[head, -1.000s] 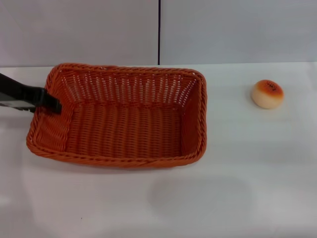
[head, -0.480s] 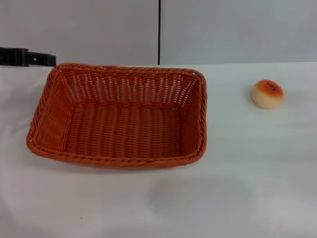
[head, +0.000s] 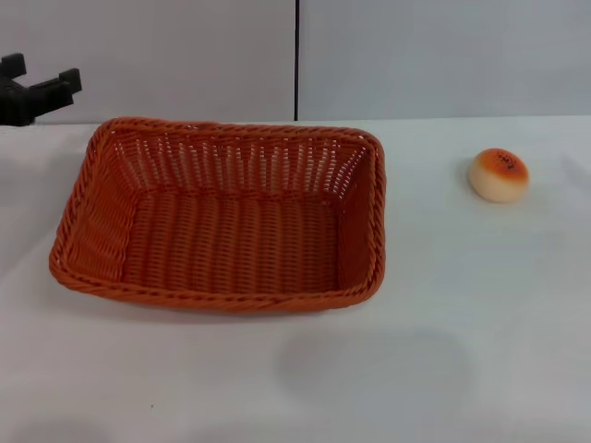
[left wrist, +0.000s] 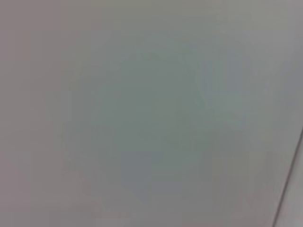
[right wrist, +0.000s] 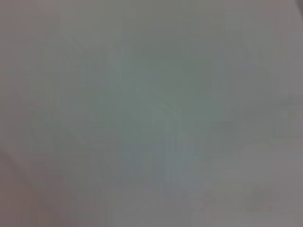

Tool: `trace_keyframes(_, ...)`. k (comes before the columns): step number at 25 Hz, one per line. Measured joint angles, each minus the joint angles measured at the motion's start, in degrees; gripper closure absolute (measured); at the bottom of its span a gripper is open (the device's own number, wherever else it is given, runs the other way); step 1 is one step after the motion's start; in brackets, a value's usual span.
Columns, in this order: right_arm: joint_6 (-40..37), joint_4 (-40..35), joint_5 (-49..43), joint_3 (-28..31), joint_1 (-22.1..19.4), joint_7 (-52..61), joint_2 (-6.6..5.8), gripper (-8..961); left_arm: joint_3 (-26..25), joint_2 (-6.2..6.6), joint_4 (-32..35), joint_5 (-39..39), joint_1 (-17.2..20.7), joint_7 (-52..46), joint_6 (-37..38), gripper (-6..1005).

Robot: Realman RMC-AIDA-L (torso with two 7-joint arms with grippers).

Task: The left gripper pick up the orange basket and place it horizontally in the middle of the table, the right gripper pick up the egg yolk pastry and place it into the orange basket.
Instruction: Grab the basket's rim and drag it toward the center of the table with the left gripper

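The orange basket [head: 222, 217] is lying flat on the white bench [head: 462, 351], its long side running across the head view, a little to the robot's left of the middle, with its open top facing up and nothing lying inside it. The egg yolk pastry [head: 499, 174] is sitting on the bench well apart from the basket, off to the robot's right and toward the far side, glazed top upward with a few dark specks on it. The left tool [head: 42, 81] is showing only at the left edge of the head view, raised above the bench against the pale grey wall [head: 443, 55], beyond the basket's far left corner and touching nothing; its two black fingers are standing apart with an empty gap between them, so it is released and gripping nothing. The right tool is appearing in none of the views. A dark vertical seam [head: 296, 60] is running down the wall behind the basket. Both wrist views are giving only a plain pale surface, with a thin dark line [left wrist: 289, 189] crossing one corner of the left wrist view. No writing, label or brand is readable anywhere.
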Motion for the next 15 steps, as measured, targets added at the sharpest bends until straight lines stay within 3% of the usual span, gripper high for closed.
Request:
trace_keyframes(3,-3.8,-1.4,-9.3,1.1,3.3,6.2,-1.61,339,0.8,-0.07,-1.6,-2.5,0.5,3.5,-1.3,197)
trace_keyframes(4,-5.5,-1.5,-11.7,1.7,4.4,7.9,-2.21,339,1.1,0.01,-8.0,-11.3,0.8,12.5,-2.9,197)
trace_keyframes(9,-13.2,-2.0,-23.1,4.3,9.7,16.7,-4.85,339,0.3,0.01,-17.9,-25.4,0.6,28.5,-1.6,197)
trace_keyframes(15,-14.6,-1.2,-30.7,3.8,13.7,23.6,-5.86,340,0.6,0.00,-30.1,-43.1,-0.2,48.9,5.5,197)
